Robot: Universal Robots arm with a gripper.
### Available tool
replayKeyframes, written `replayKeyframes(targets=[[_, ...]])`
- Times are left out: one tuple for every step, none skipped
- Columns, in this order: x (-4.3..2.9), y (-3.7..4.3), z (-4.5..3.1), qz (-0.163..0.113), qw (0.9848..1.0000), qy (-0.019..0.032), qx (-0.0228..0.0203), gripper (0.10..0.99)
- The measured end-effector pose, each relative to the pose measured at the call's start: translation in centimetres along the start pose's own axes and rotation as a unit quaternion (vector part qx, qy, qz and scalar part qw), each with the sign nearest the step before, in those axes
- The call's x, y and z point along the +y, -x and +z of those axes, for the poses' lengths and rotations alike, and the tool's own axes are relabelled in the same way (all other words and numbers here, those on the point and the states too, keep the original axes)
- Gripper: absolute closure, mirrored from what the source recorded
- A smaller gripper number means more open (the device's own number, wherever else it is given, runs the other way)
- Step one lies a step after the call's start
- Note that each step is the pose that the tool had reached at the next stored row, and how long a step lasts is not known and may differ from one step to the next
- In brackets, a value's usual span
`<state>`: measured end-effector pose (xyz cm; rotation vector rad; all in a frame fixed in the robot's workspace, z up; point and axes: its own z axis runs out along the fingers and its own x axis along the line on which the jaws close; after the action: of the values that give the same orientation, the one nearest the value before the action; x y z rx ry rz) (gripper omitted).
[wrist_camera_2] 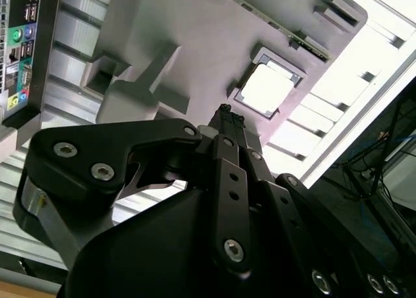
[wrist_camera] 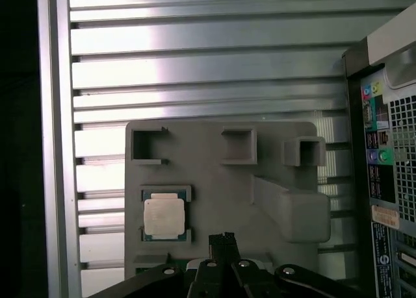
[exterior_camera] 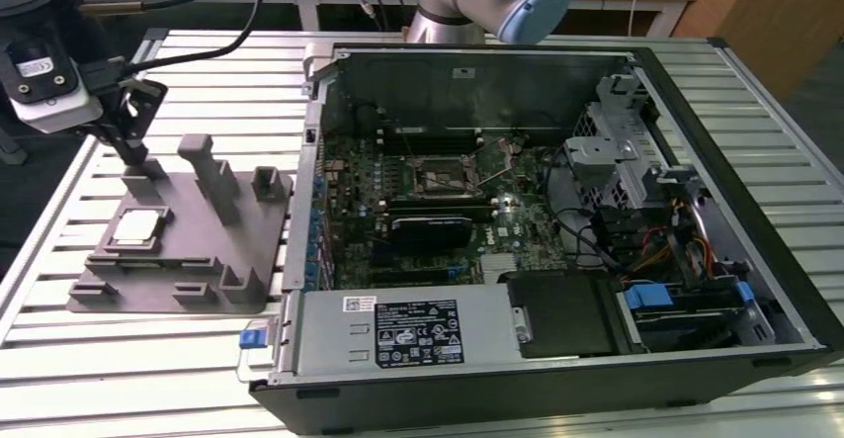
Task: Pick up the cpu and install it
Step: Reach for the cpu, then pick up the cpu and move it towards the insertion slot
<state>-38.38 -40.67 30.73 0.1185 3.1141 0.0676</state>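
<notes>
Toward the upper left of the exterior view, the tool hangs over the far end of the grey fixture block. Its tips are drawn narrow together with nothing held between them. They do not touch the block. The cpu lies flat in a square recess of the block at the left middle of the frame, just below the tool's tips and apart from them.

That view also takes in the open computer case across the centre and right. Its black socket frame sits mid-board, well apart from the cpu. The slatted metal worktop carries both block and case.

Both wrist views bring the cpu closer, its silvery top bright in its recess near the closed tips. The first wrist view looks straight down on the tool, the block's pockets and the case's rear ports. The second wrist view looks along the tool's black linkage.
</notes>
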Motion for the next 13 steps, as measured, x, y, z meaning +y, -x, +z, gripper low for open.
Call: replayKeyframes(targets=[[-0.01,-0.1,0.07,0.0,1.0,0.0,0.0,0.98],[-0.02,-0.15,0.12,0.0,1.0,0.0,0.0,0.98],[-0.03,-0.16,0.13,0.0,1.0,0.0,0.0,0.98],[-0.02,-0.17,0.15,0.0,1.0,0.0,0.0,0.98],[-0.03,-0.17,0.16,0.0,1.0,0.0,0.0,0.98],[-0.03,-0.17,0.16,0.0,1.0,0.0,0.0,0.98],[-0.03,-0.17,0.17,0.0,1.0,0.0,0.0,0.98],[-0.03,-0.17,0.17,0.0,1.0,0.0,0.0,0.98],[-0.03,-0.17,0.17,0.0,1.0,0.0,0.0,0.98],[-0.02,-0.18,0.17,0.0,1.0,0.0,0.0,0.98],[-0.03,-0.17,0.17,0.0,1.0,0.0,0.0,0.98],[-0.03,-0.17,0.17,0.0,1.0,0.0,0.0,0.98],[-0.03,-0.19,0.19,0.0,1.0,0.0,0.0,0.98]])
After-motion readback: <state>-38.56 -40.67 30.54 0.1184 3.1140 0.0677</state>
